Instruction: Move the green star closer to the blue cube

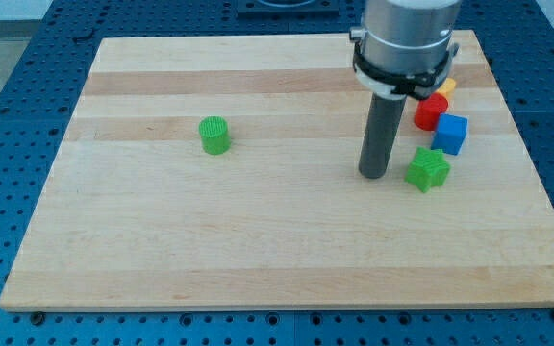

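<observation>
Camera view, the only one, shows the wooden desk [258, 250] with my tip [373, 176] resting on it just to the view's left of the green star [427, 169], close beside it but seemingly with a sliver of wood between them. No hand is fitted on this arm, only the rod, so nothing is held. The blue cube [451, 134] sits just above and to the view's right of the star, near it though not touching. A red block [431, 111] lies beside the cube, with a yellow block [446, 86] partly hidden behind the rod housing. A green cylinder [215, 135] stands well apart at the view's left. Judging by this layout, the star is already near the cube; a short nudge toward the upper right would close what gap is left.
</observation>
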